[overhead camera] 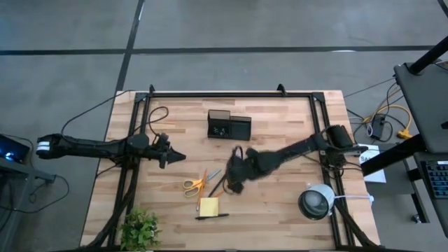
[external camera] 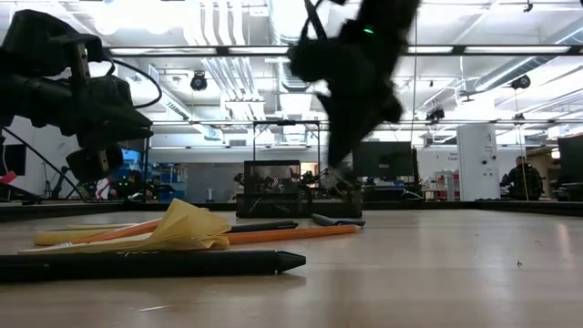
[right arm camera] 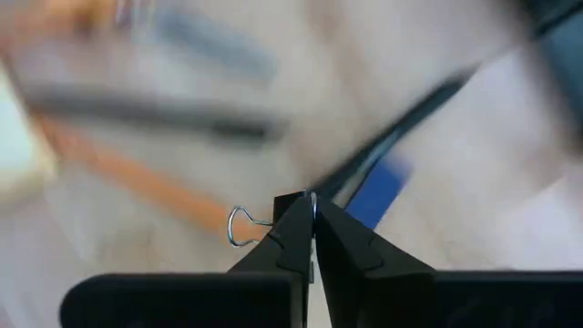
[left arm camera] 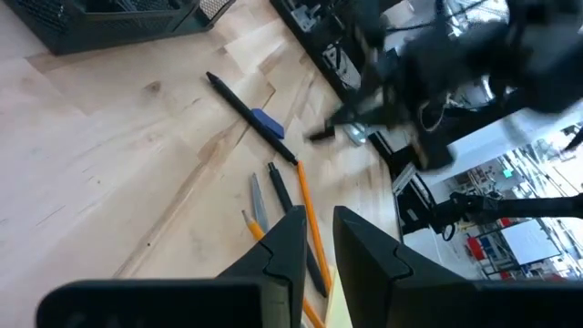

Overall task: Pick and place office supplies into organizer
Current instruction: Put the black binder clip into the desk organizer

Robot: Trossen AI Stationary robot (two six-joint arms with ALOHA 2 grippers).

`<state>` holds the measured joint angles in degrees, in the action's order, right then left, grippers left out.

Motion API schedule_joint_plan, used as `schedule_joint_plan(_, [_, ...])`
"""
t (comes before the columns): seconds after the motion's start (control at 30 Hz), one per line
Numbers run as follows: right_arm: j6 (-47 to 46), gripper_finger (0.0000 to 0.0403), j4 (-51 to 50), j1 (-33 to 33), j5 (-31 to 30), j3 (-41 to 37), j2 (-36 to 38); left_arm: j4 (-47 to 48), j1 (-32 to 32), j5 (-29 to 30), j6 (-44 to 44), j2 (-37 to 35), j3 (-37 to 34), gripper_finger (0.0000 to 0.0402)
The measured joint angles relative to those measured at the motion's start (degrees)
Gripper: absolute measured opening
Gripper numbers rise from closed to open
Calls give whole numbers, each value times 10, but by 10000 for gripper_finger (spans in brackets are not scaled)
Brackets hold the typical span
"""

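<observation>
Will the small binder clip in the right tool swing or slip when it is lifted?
Probably it stays. The right tool looks shut on the binder clip, whose body is hardly visible. Its thin wire handle sticks out sideways, so it may pivot slightly. It looks light.

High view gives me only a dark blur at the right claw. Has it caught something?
Observer: Yes. In the right wrist view the right claw is shut on a small black clip; its wire loop sticks out sideways.
Operator: What lies below it?
Observer: That view shows, blurred, a black pen with a blue piece beside it, and the orange pencil.
Operator: Does the left claw touch the table?
Observer: No. In the low view the left claw hangs above the table.
</observation>
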<state>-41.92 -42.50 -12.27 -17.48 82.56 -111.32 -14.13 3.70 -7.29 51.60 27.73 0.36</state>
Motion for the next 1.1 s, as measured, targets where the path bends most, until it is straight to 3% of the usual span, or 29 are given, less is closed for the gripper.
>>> schedule_joint_plan(0.3, [59, 8, 81, 150, -4, 12, 3, -5, 0, 0, 0, 0, 2, 43])
schedule_joint_plan(0.47, [64, 8, 149, 214, 42, 10, -13, -7, 0, 0, 0, 0, 2, 43])
schedule_joint_plan(0.67, [64, 8, 191, 230, 76, 27, -58, -10, 0, 0, 2, 0, 2, 43])
schedule_joint_plan(0.9, [45, 10, 193, 227, -39, 53, -77, -18, 0, 0, 5, 0, 2, 43])
schedule_joint_plan(1.1, [62, 47, 209, 236, -14, 71, -77, -19, 0, 1, 5, 0, 2, 43])
